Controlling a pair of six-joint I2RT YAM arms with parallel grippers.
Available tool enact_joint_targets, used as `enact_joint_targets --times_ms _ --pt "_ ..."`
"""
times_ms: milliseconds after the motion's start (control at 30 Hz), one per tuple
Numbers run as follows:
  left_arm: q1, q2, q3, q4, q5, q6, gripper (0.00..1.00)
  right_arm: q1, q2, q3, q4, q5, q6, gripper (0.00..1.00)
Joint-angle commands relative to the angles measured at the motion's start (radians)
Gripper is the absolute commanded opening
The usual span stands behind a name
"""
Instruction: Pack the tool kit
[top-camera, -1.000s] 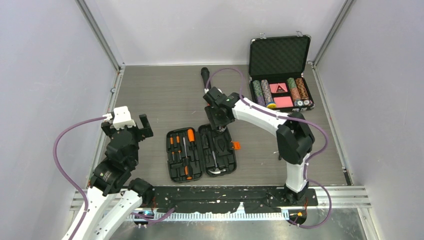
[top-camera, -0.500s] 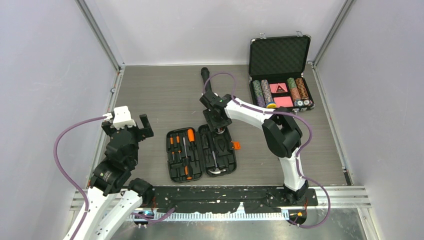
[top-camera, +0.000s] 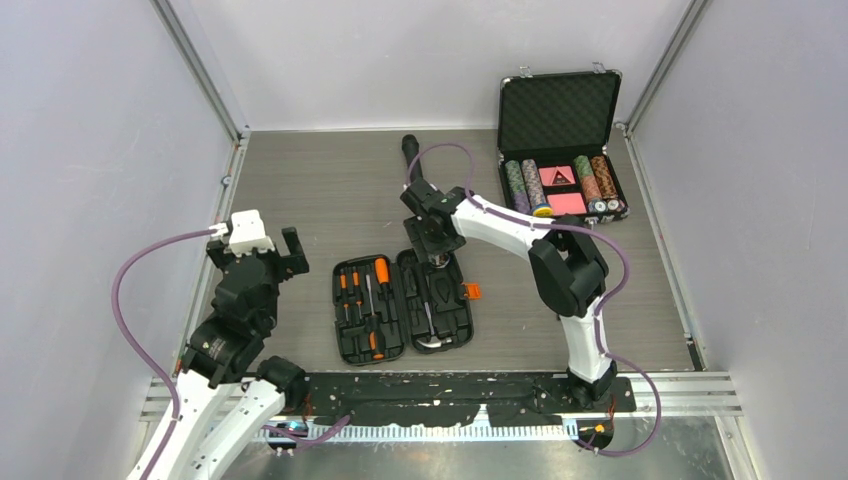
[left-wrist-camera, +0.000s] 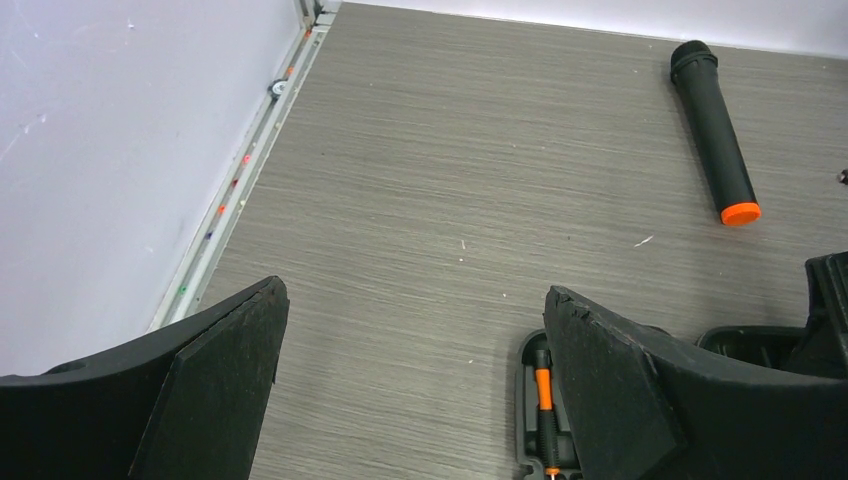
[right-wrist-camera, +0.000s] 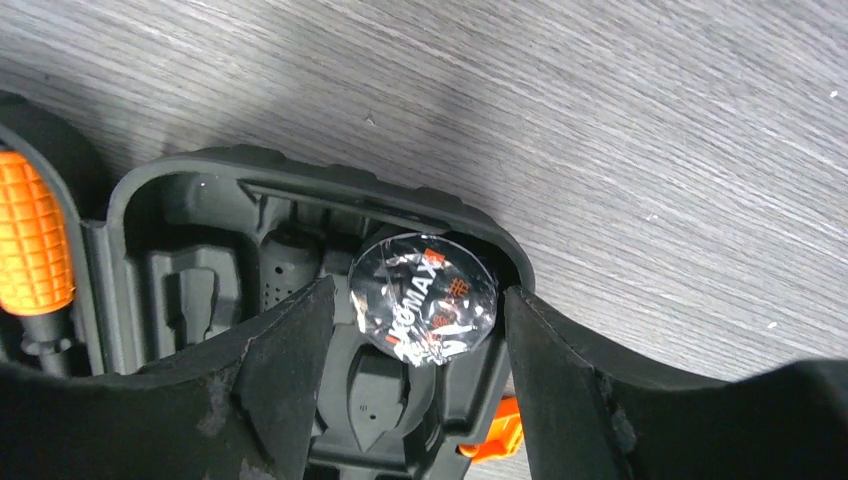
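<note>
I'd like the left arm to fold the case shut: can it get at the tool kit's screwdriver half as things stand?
Probably yes. Only table surface lies between the open left end effector and the tool kit; the right end effector hangs over its other half.

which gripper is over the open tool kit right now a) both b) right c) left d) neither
B: the right gripper hangs over the far right corner of the tool kit, while the left gripper is off to the kit's left.

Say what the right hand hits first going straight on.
Likely the wrapped KOMAX disc, lying in a corner of the tool kit, centred ahead of the right hand; depth unclear.
</note>
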Motion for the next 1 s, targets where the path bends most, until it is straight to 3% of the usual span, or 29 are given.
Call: enact_joint_targets --times_ms 0,233,367,500,667,967 --pt "0.010 0.011 0.006 0.049 0.017 -0.012 1.00 -0.004 -0.107 0.005 0.015 0.004 -0.015 0.69" --pt "0.010 0.025 0.014 0.042 0.052 -0.025 0.99 -0.011 -0.178 -0.022 0.022 0.031 -0.017 0.68" --pt "0.011 0.082 0.073 -0.006 0.177 -0.103 0.98 -0.057 -0.259 -0.109 0.089 -0.041 -0.013 0.61" --pt "0.010 0.216 0.151 -0.077 0.372 -0.230 0.98 -0.121 -0.351 -0.272 0.217 -0.148 0.005 0.60" --pt "-0.013 0.362 0.132 0.038 0.615 -0.383 0.93 -0.198 -0.395 -0.405 0.387 -0.304 0.026 0.60" --pt "-0.179 0.736 0.216 0.188 0.715 -0.491 0.77 -0.252 -0.387 -0.557 0.631 -0.441 0.092 0.60"
